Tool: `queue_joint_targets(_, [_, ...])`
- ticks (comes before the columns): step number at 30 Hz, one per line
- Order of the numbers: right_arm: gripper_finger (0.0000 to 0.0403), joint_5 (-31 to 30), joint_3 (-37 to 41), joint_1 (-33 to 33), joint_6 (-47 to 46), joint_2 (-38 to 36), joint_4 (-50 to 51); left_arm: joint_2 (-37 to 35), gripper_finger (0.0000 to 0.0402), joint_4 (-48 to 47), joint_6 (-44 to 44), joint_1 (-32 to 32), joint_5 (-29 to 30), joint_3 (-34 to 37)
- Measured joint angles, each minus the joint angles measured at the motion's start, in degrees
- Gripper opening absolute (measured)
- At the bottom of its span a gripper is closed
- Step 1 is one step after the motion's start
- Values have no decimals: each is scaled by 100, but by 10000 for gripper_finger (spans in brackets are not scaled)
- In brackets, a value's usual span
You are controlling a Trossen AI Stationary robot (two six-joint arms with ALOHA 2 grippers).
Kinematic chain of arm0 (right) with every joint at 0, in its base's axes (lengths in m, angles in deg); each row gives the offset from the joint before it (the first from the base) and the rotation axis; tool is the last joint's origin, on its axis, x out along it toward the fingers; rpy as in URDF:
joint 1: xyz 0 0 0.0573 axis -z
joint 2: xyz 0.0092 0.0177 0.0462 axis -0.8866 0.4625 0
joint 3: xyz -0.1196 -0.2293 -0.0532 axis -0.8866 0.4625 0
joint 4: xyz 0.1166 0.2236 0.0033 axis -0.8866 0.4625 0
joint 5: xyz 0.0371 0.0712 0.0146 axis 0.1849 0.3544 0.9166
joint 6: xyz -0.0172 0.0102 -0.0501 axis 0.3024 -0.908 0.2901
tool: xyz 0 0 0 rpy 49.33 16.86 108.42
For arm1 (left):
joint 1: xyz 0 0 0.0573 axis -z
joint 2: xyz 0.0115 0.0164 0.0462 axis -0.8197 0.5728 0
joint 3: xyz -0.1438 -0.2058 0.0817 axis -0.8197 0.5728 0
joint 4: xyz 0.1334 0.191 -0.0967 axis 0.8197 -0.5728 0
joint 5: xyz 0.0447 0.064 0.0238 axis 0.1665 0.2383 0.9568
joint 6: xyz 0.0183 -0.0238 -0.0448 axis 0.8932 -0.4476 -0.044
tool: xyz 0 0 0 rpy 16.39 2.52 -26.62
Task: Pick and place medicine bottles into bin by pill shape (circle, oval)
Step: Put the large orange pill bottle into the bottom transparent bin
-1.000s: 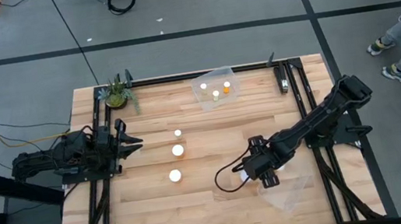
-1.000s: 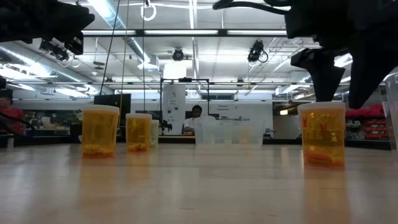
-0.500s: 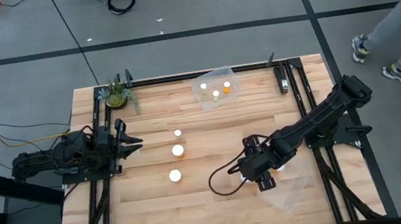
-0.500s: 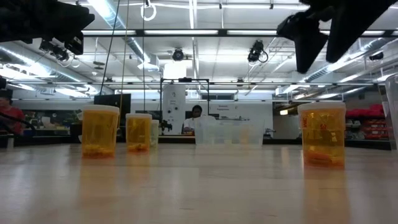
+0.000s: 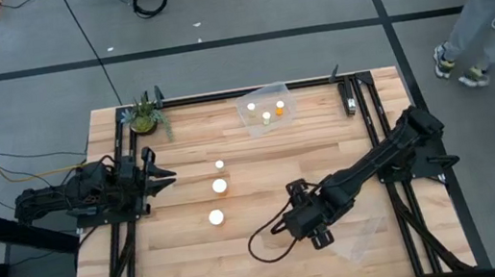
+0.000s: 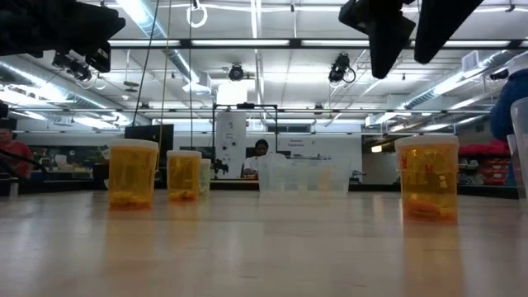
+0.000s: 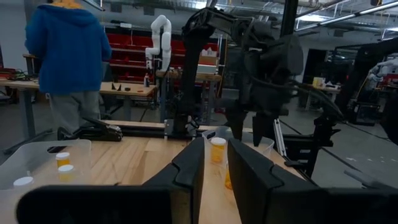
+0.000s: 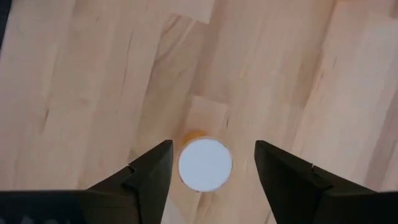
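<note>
Now our right gripper (image 8: 211, 163), fingers spread and empty, hangs over a bottle (image 8: 205, 164); we should descend centered, then close.

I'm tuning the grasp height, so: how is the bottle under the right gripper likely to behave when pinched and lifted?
The medicine bottle stands upright below the open fingers of the right gripper, so a centred pinch should probably lift it cleanly. Its smooth round wall may slip or twist. It looks nearly empty, so it is likely light and tippable if nudged off-centre.

Right pincer (image 8: 210, 163) points straight down (fingers spread); left arm waits table-side.
</note>
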Motion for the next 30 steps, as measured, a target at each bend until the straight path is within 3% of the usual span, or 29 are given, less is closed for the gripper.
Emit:
queue_joint_targets(12, [234, 161, 104, -4, 139, 204, -27, 0, 83, -14, 2, 1, 0, 0])
queue_joint_targets(24, [283, 218, 323, -4, 154, 202, -219, 1, 86, -14, 2, 1, 0, 0])
queue_joint_targets(30, [287, 195, 489, -4, 245, 200, -330, 1, 82, -14, 0, 1, -1, 0])
